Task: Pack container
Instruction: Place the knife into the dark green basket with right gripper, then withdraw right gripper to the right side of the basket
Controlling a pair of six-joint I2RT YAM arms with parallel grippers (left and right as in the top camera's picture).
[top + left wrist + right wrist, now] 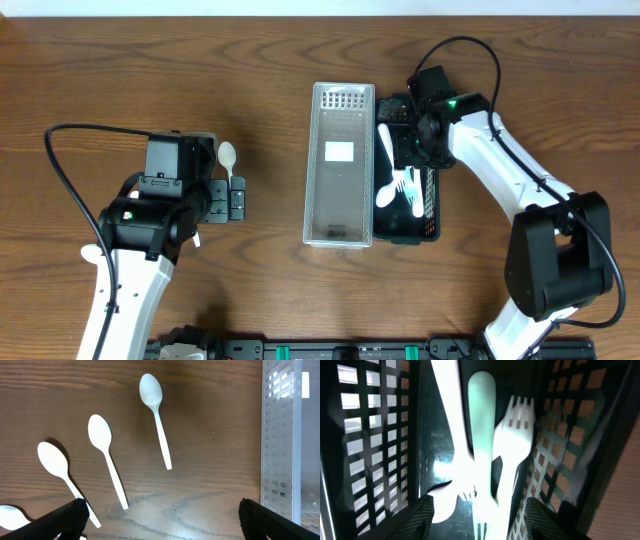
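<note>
Currently release step: I see right claw (480, 512) parted over black basket (365, 460), cutlery (481, 420) lying inside; left claw (162, 510) wide apart above spoons (100, 430). Next: lower left, clamp one spoon.

Cropped at the left wrist view's lower-left corner: spoon (10, 516), bowl and a bit of handle visible. Washed out by glare inside black basket (367, 440): white cutlery (462, 472), outlines merging.

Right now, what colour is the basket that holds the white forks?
Black, with square-holed walls; the basket shows best in the right wrist view.
</note>
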